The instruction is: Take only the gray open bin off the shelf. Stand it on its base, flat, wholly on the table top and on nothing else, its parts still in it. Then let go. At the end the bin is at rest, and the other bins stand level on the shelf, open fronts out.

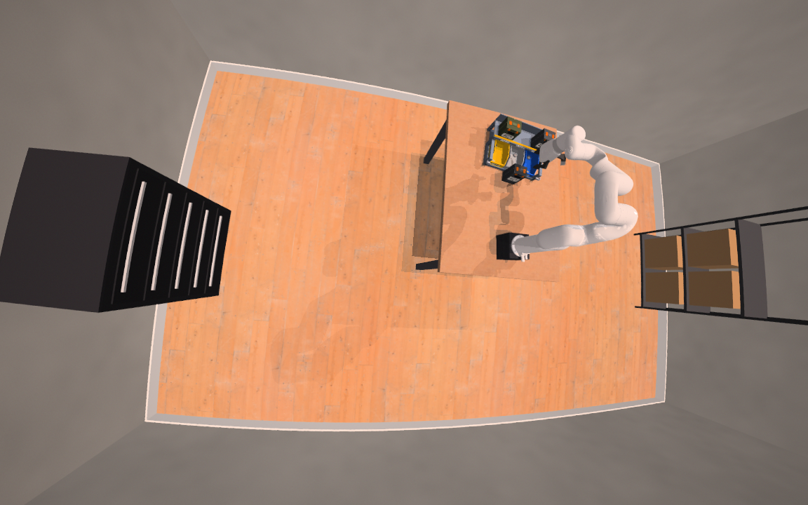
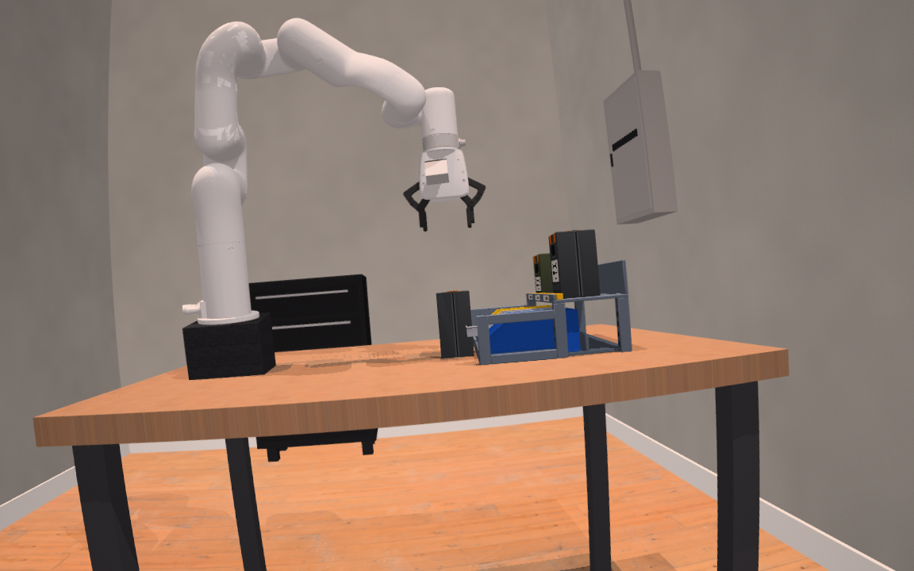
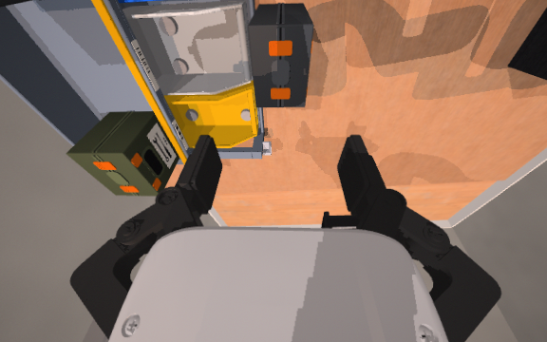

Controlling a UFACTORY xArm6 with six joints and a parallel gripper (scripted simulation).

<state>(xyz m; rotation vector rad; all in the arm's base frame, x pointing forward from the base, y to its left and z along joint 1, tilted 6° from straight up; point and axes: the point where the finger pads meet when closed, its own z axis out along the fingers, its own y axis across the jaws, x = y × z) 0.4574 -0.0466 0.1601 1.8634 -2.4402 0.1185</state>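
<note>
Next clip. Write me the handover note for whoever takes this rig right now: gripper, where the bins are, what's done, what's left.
Gripper: open, holding nothing, hanging high above the table near the shelf.
Gray bin: in the shelf beside the yellow bin, untouched. Blue bin also in the shelf.
Done: only the approach; nothing lifted.
Left: come down to the gray bin, grip it, draw it out level with its parts inside, set it flat on the table, release. Leave the yellow and blue bins alone.

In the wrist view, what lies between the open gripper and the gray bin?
The yellow bin lies between the open, empty gripper and the gray bin, as the wrist view shows.
</note>
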